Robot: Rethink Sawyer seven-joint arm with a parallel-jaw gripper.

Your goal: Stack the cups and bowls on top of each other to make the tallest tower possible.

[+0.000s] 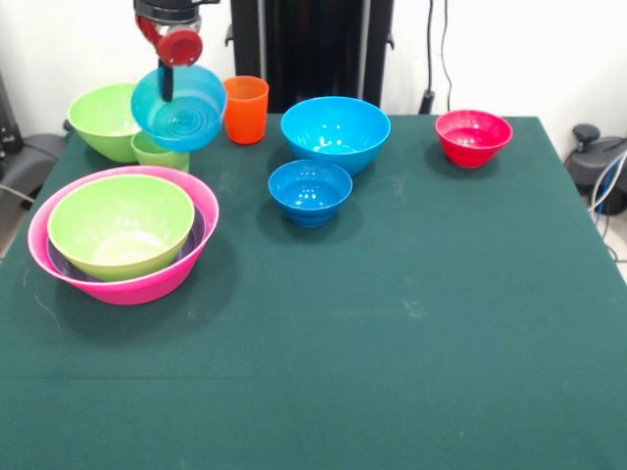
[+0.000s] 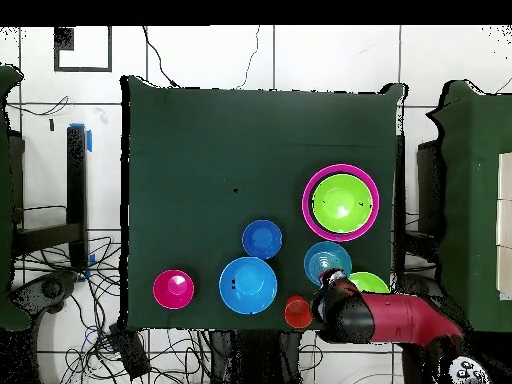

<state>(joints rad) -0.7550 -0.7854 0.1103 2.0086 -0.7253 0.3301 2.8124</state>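
— Tool (image 1: 168, 86) status?
— Pinching the rim of a blue bowl (image 1: 181, 108), tilted and lifted off the bench (image 1: 392, 323).
— Below it?
— The light green cup (image 1: 157, 154), beside a lime bowl (image 1: 106, 119) and the orange cup (image 1: 246, 109).
— Tower?
— Pink bowl (image 1: 122, 279) holding purple and lime bowls, front left.

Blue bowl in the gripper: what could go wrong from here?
1. The gripper holds the blue bowl by one spot on its rim, and the bowl hangs tilted. It may swing or slip during the carry.
2. It hangs just above the small green cup and beside the orange cup. A low sideways move could knock either over.
3. Released tilted over the lime bowl nested in the pink bowl, it may seat crooked.
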